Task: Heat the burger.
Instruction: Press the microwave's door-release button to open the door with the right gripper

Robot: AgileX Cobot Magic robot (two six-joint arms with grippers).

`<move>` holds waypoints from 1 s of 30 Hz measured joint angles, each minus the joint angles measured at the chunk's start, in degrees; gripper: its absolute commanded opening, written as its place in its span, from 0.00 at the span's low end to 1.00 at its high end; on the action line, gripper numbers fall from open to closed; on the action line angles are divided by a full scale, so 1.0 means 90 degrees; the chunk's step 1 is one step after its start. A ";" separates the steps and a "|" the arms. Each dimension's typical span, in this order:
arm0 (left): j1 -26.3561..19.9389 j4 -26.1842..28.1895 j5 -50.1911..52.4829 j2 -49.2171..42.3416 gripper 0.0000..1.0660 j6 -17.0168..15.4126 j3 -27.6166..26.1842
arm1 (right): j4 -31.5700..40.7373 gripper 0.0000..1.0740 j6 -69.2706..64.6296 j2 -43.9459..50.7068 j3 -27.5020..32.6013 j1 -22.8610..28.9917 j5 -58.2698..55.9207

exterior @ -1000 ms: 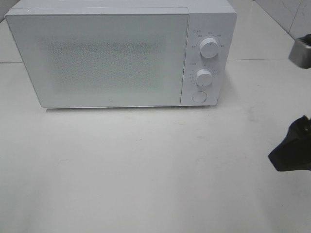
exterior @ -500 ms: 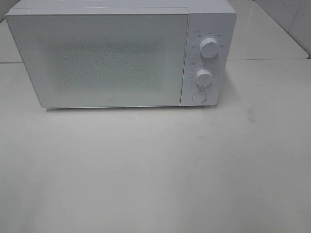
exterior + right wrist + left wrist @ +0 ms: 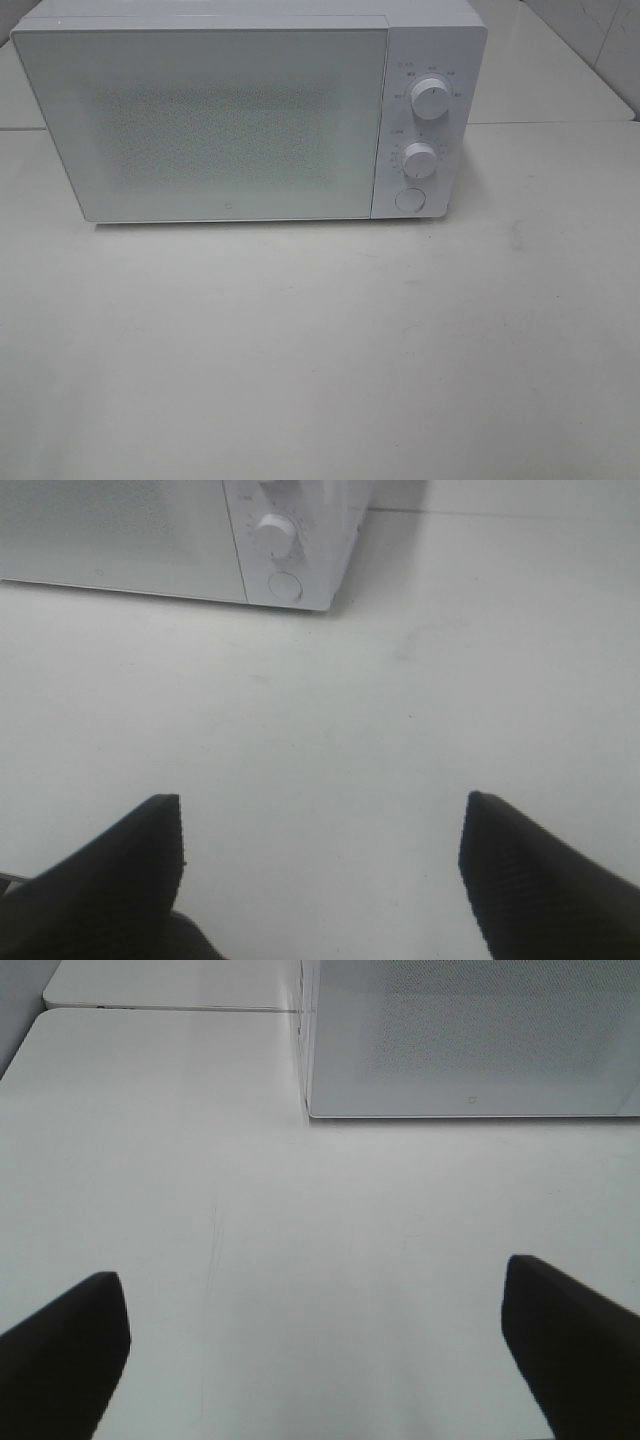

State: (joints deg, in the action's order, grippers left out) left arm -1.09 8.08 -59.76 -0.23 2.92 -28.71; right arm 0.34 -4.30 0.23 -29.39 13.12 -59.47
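i cannot see the burger in any view. it is not on the worktop (image 3: 300, 350) in front of the microwave (image 3: 430, 40), nor to either side of it as far as the pictures reach. the microwave's door (image 3: 200, 120) is shut flush and its speckled window shows nothing behind it, so my guess is that the burger sits inside, but i can't confirm that.

on the panel just right of the door, the upper knob (image 3: 430, 100) sits above the lower knob (image 3: 420, 160), with the round button (image 3: 409, 199) at the bottom. i can't read their settings.

my left hand (image 3: 312, 1285) hangs over bare worktop in front of the microwave's left corner, released, its fingers (image 3: 70, 1350) spread wide with nothing between them. my right hand (image 3: 320, 808) is also released and empty, looking from the front right toward the knob end of the microwave, with bare worktop between its fingers (image 3: 520, 870). both are held back and clear of the door, which i judge makes sense: with the door closed, nothing needs gripping, and staying off leaves room for the door to swing later.

compared with a second ago, the high view has changed in one way: my right hand was then visible at the edge of that view, well to the right of the microwave, and now it is out of that view altogether. the microwave, door and knobs look the same.
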 measured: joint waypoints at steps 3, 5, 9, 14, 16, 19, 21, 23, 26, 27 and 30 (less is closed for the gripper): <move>0.0000 0.0000 0.0000 0.0000 0.89 0.0000 0.0000 | -0.0038 0.70 0.0000 0.0000 0.0032 -0.0185 0.0006; 0.0000 0.0000 0.0000 0.0000 0.89 0.0000 0.0000 | -0.0038 0.70 0.0000 0.0000 0.0045 -0.0229 0.0006; 0.0000 0.0000 0.0000 0.0000 0.89 0.0000 0.0000 | -0.0038 0.70 0.0000 0.0000 0.0045 -0.0229 0.0006; 0.0000 0.0000 0.0000 0.0000 0.89 0.0000 0.0000 | -0.0038 0.70 0.0000 0.0000 0.0045 -0.0229 0.0006; 0.0000 0.0000 0.0000 0.0000 0.89 0.0000 0.0000 | -0.0038 0.70 0.0000 0.0000 0.0045 -0.0229 0.0006; 0.0000 0.0000 0.0000 0.0000 0.89 0.0000 0.0000 | -0.0038 0.70 0.0000 0.0000 0.0045 -0.0229 0.0006; 0.0000 0.0000 0.0000 0.0000 0.89 0.0000 0.0000 | -0.0038 0.70 0.0000 0.0000 0.0045 -0.0229 0.0006; 0.0000 0.0000 0.0000 0.0000 0.89 0.0000 0.0000 | -0.0038 0.70 0.0000 0.0000 0.0045 -0.0229 0.0006; 0.0000 0.0000 0.0000 0.0000 0.89 0.0000 0.0000 | -0.0038 0.70 0.0000 0.0000 0.0045 -0.0229 0.0006; 0.0000 0.0000 0.0000 0.0000 0.89 0.0000 0.0000 | -0.0038 0.70 0.0000 0.0000 0.0045 -0.0229 0.0006; 0.0000 0.0000 0.0000 0.0000 0.89 0.0000 0.0000 | 0.0000 0.70 0.0000 -0.0013 -0.0006 -0.0229 0.0070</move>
State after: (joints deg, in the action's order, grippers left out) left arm -1.09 8.08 -59.76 -0.23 2.92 -28.71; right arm 0.34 -4.30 0.11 -29.45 11.06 -58.84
